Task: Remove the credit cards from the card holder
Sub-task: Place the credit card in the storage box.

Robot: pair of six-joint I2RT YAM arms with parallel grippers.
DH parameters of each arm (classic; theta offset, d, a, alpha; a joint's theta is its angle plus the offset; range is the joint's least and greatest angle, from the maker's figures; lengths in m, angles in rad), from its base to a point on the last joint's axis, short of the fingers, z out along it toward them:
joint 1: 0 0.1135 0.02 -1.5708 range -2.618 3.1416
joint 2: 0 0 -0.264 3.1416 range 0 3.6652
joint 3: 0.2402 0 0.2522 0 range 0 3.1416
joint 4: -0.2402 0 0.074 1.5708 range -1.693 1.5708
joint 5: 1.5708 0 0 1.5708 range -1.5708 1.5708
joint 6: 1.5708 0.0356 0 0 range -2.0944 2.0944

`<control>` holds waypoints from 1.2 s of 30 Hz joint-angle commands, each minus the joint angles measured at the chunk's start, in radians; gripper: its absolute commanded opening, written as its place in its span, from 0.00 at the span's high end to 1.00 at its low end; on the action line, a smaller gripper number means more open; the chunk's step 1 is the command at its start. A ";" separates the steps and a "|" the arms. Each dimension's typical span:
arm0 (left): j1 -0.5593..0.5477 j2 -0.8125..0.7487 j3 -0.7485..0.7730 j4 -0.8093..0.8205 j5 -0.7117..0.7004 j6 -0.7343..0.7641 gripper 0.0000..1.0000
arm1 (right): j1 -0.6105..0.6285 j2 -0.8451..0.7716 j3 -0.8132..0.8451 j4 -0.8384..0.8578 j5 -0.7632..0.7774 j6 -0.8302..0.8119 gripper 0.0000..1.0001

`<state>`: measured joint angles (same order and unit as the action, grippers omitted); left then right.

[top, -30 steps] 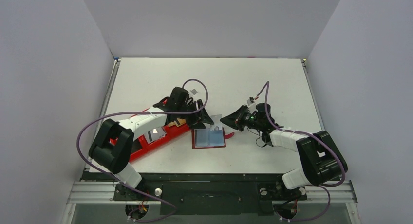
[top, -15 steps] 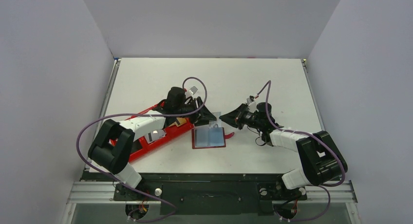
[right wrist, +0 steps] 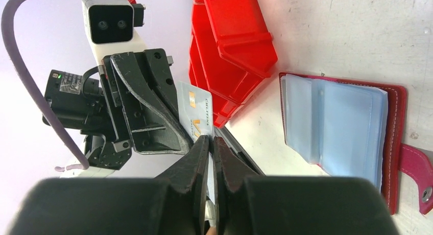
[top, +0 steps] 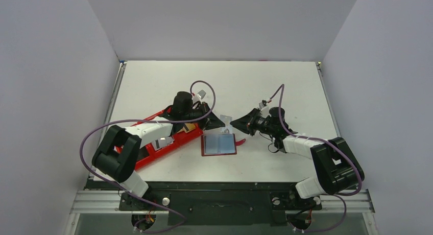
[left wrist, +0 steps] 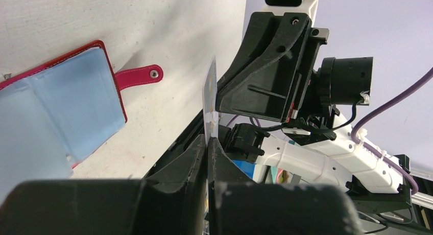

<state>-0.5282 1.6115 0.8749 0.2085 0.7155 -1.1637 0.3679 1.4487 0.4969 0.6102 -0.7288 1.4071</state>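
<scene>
Where the card holder (top: pixel 219 144) lies open:
Left gripper (left wrist: pixel 208 143): clamped on a credit card (left wrist: pixel 209 92)
Right gripper (right wrist: pixel 210 143): clamped on same card

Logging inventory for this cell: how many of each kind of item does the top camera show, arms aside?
card holder: 1
red tray: 1
credit cards: 3 (held card, silver card, tan card; the last two in the tray)
Total: 5

Three credit cards (top: pixel 226 119) (top: pixel 163 141) (top: pixel 189 126), one card holder (top: pixel 219 144) — one red tray (top: pixel 146 160)
</scene>
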 commanded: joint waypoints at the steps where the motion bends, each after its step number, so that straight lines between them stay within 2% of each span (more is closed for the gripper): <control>1: -0.004 -0.033 0.013 0.006 -0.003 0.033 1.00 | 0.025 -0.032 0.059 -0.003 -0.009 -0.041 0.83; 3: -0.004 -0.042 0.019 -0.032 -0.016 0.055 1.00 | 0.028 -0.052 0.076 -0.072 0.009 -0.081 0.66; 6: -0.003 -0.059 0.033 -0.094 -0.045 0.100 1.00 | 0.032 -0.088 0.125 -0.275 0.069 -0.198 0.51; 8: -0.001 -0.077 0.040 -0.135 -0.063 0.127 1.00 | 0.029 -0.114 0.155 -0.382 0.108 -0.265 0.46; 11: 0.005 -0.117 0.067 -0.253 -0.111 0.193 1.00 | 0.030 -0.148 0.183 -0.501 0.149 -0.335 0.44; 17: 0.036 -0.220 0.103 -0.482 -0.250 0.299 1.00 | 0.030 -0.167 0.218 -0.603 0.208 -0.395 0.43; 20: 0.065 -0.299 0.116 -0.607 -0.332 0.333 1.00 | 0.030 -0.164 0.219 -0.607 0.216 -0.401 0.43; 30: 0.170 -0.459 0.249 -1.075 -0.767 0.469 1.00 | 0.031 -0.142 0.231 -0.642 0.230 -0.427 0.43; 36: 0.198 -0.494 0.266 -1.226 -0.931 0.482 1.00 | 0.031 -0.121 0.253 -0.660 0.219 -0.444 0.43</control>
<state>-0.3462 1.1439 1.0992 -0.8494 -0.0471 -0.7162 0.3962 1.3109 0.6952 -0.0467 -0.5198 0.9958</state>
